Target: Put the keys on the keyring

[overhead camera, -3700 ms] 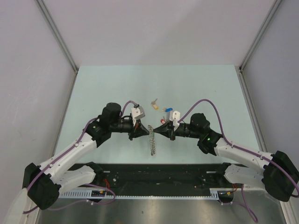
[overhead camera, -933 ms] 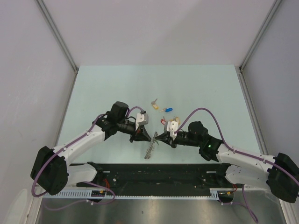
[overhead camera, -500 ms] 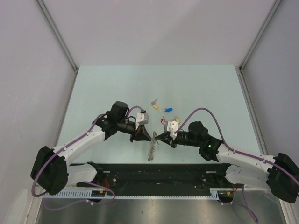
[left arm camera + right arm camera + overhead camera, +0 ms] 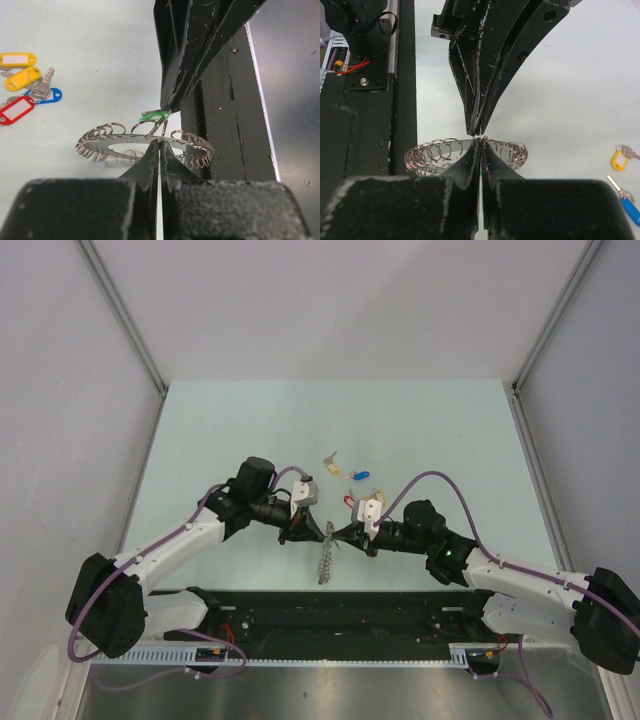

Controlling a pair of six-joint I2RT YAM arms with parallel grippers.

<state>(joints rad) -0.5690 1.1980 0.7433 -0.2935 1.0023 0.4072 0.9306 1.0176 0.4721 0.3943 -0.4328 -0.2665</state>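
Left gripper [image 4: 160, 148] clenched on near rim of stiff silver-grey many-looped metal keyring [image 4: 107, 142]. Right gripper [image 4: 168, 107], just opposite, pinching tiny green-tagged silver key [image 4: 151, 117]. Keyring likely stiff, light: grip rim beside target loop.

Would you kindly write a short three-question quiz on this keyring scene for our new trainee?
1. True or false: the keyring lies untouched on the table.
2. Which tag colour shows at the right gripper's tips? A red, B green, C blue.
3. In the left wrist view, how many loose keys with coloured tags lie on the table?
Key: 1 false, the left gripper is shut on it; 2 B, it pinches the green key; 3 four.
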